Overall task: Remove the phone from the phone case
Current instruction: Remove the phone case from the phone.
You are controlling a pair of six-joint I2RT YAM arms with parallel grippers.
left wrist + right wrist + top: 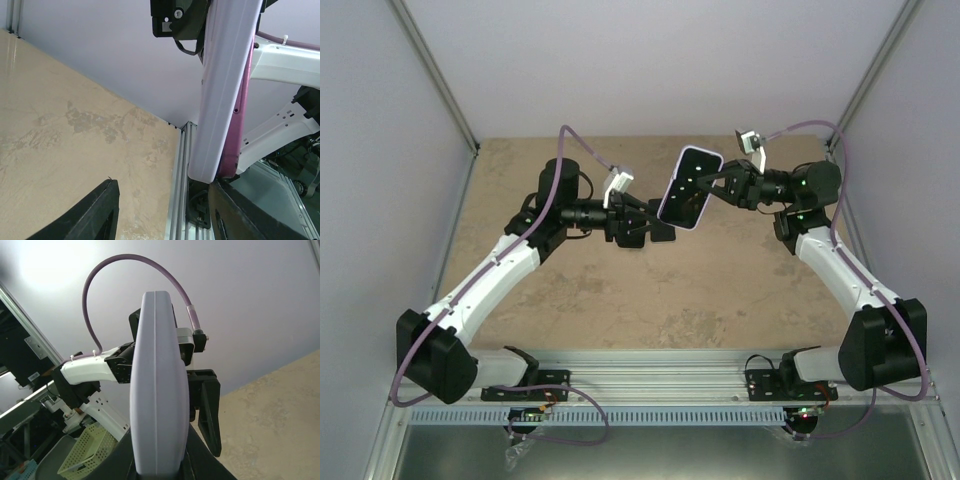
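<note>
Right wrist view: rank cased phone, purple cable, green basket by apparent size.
1. cased phone: largest, though closest to the camera.
2-3. purple cable and green basket: unsure. The cable spans wider but is thin, and the basket is partly hidden.

It was a robotics lab cell: plain lilac panels (650, 60) in aluminium framing (435, 70) enclosed a stone-patterned table (620, 290), with cabled robot arms (500, 268) bolted to a slotted rail (650, 365).
</note>
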